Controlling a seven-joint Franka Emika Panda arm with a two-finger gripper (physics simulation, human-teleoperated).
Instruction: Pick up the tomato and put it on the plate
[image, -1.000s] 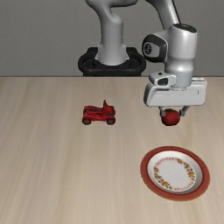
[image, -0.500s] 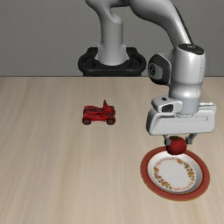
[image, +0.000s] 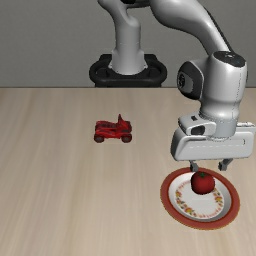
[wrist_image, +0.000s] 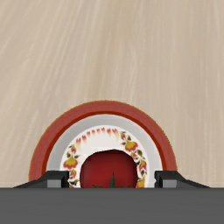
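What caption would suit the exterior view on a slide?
Open gripper just above the tomato lying on the plate; a red toy car stands apart on the wooden table.

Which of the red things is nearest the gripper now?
The tomato, on the plate; the red toy vehicle stands well apart on the table.

Matt wood-grain table (image: 60, 190), glossy tomato (image: 202, 183), glazed plate (image: 168, 200)
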